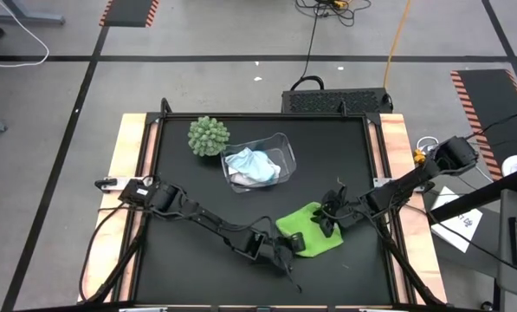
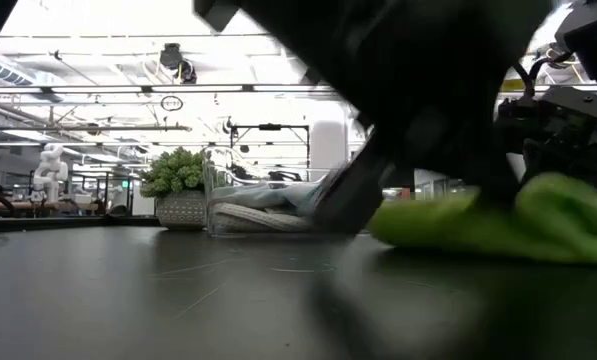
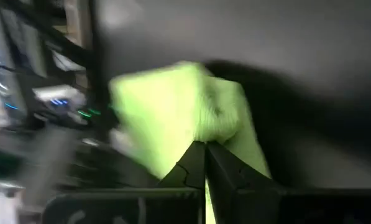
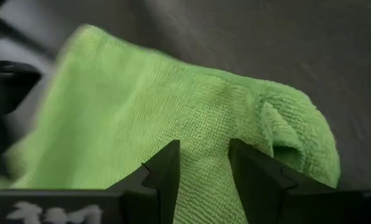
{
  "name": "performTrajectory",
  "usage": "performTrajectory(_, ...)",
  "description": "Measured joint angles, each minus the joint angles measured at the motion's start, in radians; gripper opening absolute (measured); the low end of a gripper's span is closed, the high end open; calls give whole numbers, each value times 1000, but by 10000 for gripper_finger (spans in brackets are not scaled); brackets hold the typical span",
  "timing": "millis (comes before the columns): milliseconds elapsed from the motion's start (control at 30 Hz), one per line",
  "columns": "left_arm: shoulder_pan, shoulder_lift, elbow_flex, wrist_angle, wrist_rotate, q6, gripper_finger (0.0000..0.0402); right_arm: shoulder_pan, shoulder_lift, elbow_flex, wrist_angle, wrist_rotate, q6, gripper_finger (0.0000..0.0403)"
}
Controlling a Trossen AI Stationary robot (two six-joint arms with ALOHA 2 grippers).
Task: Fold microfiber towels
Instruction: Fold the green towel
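Note:
The lime green towel (image 1: 314,232) lies bunched on the black table (image 1: 197,269) at the near right. It also shows in the low view (image 2: 498,222). My left gripper (image 1: 293,241) is at its near left edge, shut on it. My right gripper (image 1: 327,218) is at its far right side, partly open over it. The white and light blue towels (image 1: 252,166) lie crumpled in the clear bin (image 1: 284,144). My left gripper pinches the green towel's bunched near edge (image 3: 217,132) between its fingertips, slanting down from the table's left. The cloth rises in a small hump at the fingers; the rest lies on the table. My right gripper has its two fingers apart over the green towel (image 4: 204,155), slanting down from the table's right. The cloth bulges beside the fingers and rests on the table.
The clear bin stands at the far middle, with a round green spiky plant (image 1: 208,136) beside it on its left. The table's left half is bare black surface. Wooden rails (image 1: 124,156) border both sides.

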Motion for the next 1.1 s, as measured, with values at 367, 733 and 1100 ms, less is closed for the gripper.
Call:
performTrajectory(367, 48, -7, 135, 29, 88, 145, 3, 0, 102, -3, 99, 7, -20, 131)
performTrajectory(733, 107, 24, 135, 38, 221, 92, 2, 1, 116, -4, 212, 29, -160, 130)
performTrajectory(1100, 111, 49, 135, 57, 239, 83, 2, -4, 98, 16, 214, 52, -372, 130)
